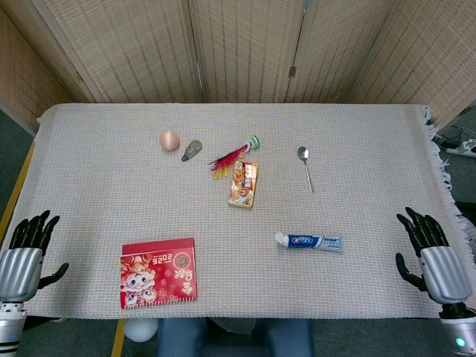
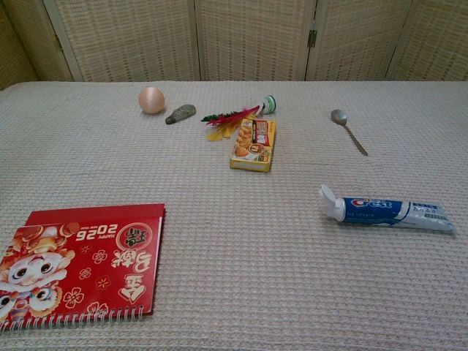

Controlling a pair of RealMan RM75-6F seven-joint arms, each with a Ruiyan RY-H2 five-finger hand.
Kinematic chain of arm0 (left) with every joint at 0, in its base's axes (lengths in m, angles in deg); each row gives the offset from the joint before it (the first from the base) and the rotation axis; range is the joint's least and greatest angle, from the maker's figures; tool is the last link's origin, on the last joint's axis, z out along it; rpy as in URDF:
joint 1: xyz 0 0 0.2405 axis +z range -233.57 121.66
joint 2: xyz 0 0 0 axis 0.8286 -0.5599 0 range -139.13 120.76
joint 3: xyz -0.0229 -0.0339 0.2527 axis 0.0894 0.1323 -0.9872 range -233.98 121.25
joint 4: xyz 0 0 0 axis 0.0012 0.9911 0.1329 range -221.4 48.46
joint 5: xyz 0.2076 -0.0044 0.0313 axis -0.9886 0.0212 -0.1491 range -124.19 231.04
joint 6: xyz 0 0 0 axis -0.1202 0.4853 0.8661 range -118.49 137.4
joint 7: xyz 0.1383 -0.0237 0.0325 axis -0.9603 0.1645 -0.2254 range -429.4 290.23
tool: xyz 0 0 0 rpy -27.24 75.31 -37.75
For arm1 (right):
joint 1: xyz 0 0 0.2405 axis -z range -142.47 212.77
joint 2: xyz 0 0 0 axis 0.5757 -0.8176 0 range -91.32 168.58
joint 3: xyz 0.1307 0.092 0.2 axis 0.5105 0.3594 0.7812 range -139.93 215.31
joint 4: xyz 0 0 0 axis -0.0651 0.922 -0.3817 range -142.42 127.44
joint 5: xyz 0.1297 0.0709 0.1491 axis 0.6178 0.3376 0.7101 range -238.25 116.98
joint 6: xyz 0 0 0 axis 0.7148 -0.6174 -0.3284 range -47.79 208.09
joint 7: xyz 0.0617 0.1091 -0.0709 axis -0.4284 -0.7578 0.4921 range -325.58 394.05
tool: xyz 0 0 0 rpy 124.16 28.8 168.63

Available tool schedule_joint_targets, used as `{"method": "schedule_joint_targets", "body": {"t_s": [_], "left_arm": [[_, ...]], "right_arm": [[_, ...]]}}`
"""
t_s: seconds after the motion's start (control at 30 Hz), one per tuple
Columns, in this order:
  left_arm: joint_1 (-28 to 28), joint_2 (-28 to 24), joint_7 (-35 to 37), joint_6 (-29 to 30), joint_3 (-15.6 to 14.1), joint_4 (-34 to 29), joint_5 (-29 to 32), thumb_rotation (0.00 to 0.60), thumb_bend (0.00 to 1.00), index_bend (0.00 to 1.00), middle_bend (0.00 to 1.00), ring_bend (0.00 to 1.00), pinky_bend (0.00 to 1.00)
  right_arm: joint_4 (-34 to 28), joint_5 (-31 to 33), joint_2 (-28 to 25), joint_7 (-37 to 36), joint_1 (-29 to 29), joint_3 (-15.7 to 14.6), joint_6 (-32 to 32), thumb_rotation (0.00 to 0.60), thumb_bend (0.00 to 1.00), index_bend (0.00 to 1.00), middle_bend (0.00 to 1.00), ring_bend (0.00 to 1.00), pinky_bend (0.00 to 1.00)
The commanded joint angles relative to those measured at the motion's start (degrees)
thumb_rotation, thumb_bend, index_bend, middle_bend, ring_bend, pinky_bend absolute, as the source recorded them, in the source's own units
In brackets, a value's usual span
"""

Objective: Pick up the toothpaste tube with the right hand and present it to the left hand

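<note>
Toothpaste tube (image 2: 387,211) lies untouched; only head view shows both robot hands (image 1: 24,256) (image 1: 435,256), fingers spread.

Woven cloth (image 1: 111,186) (matt); glossy metal spoon (image 1: 305,165)

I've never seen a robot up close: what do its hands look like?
Both the left hand and the right hand have slim black jointed fingers on a ribbed silver-grey metal palm. Below the right hand, the wrist shows a small green light.
</note>
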Motion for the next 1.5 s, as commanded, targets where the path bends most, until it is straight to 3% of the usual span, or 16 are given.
{"method": "schedule_joint_targets", "body": {"t_s": [0.03,0.47,0.83,1.03,1.1,1.4,1.5], "left_arm": [[-0.32,-0.03,-0.17,-0.6,0.06,0.16,0.21,0.6,0.27,0.0,0.0,0.0,0.0],[-0.81,0.24,-0.36,-1.34,-0.05,0.33,0.21,0.6,0.27,0.0,0.0,0.0,0.0],[-0.11,-0.06,0.36,-0.43,-0.57,0.24,-0.24,0.6,0.27,0.0,0.0,0.0,0.0],[0.1,-0.25,0.54,-0.39,-0.79,0.19,-0.29,0.6,0.27,0.0,0.0,0.0,0.0],[0.15,-0.25,0.57,-0.36,-0.82,0.2,-0.29,0.6,0.27,0.0,0.0,0.0,0.0],[0.31,-0.13,0.48,-0.49,-0.99,0.45,-0.14,0.6,0.27,0.0,0.0,0.0,0.0],[0.28,-0.06,0.5,-0.62,-0.99,0.58,-0.08,0.6,0.27,0.0,0.0,0.0,0.0]], "right_arm": [[-0.07,0.58,0.19,0.37,-0.1,0.16,0.57,0.6,0.58,0.0,0.04,0.04,0.0],[-1.7,2.21,0.93,3.4,-1.66,0.63,4.05,0.6,0.58,0.0,0.04,0.05,0.0],[-4.7,7.88,4.74,10.8,-8.43,2.28,16.32,0.6,0.56,0.0,0.09,0.1,0.04],[-3.45,14.12,9.24,15.88,-12.86,3.9,23.44,0.6,0.21,0.0,0.12,0.11,0.06],[-2.19,15.63,11.23,17.63,-14.28,4.41,25.01,0.6,0.17,0.01,0.14,0.14,0.08],[4.02,18.94,18.02,18.93,-19.31,5.48,30.68,0.6,0.16,0.27,0.29,0.31,0.21],[5.89,19.5,19.61,18.85,-20.6,5.7,31.9,0.6,0.21,0.32,0.33,0.35,0.23]]}}
